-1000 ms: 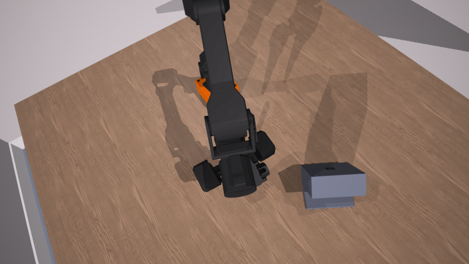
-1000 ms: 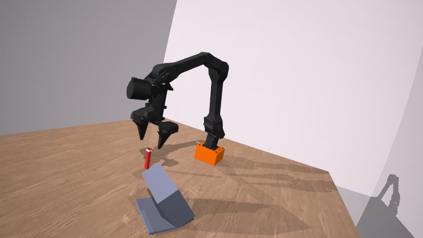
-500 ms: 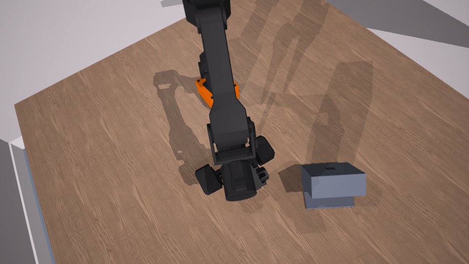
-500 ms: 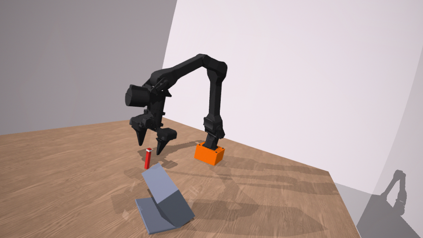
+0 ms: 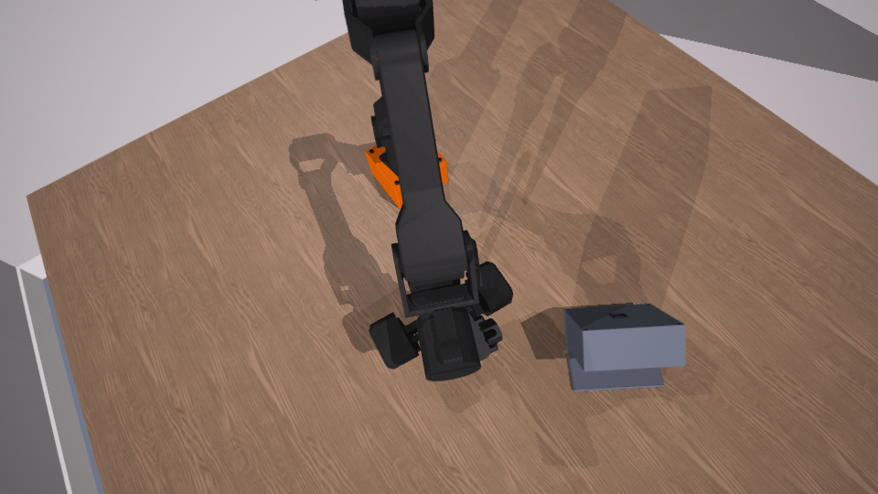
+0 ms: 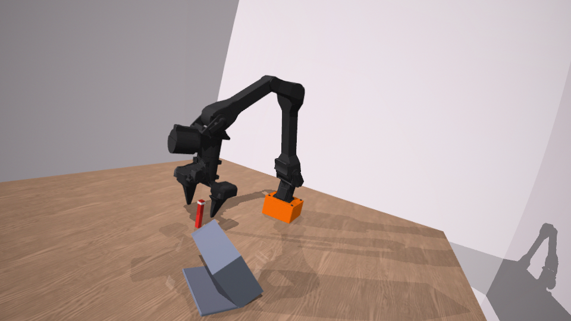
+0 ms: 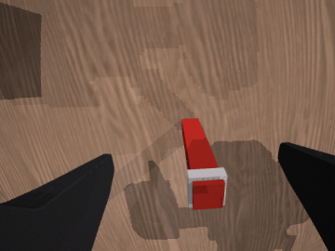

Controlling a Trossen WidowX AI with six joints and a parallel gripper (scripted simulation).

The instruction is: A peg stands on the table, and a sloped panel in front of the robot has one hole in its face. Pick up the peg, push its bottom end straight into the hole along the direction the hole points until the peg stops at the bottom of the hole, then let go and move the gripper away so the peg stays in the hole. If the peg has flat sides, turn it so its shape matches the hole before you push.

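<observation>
A red square peg (image 6: 198, 216) (image 7: 202, 150) with a white band near its top stands upright on the table. The arm hides it in the top view. My gripper (image 6: 200, 210) (image 7: 197, 157) is open and empty, pointing down, with its fingertips around the height of the peg's top. In the wrist view the peg's top shows between the two fingers, a little nearer the right one. The blue-grey sloped panel block (image 5: 633, 349) (image 6: 217, 255) stands to the side of the peg. Its dark face holds a small square hole (image 5: 617, 316), seen in the top view; the face is turned away in the exterior view.
The panel block rests on a flat base plate (image 5: 616, 378) (image 6: 199, 293). The arm's orange base (image 5: 383, 175) (image 6: 277, 208) sits on the wooden table (image 5: 214, 368) (image 6: 99, 239) behind the gripper. The panel block is the only obstacle seen near the peg.
</observation>
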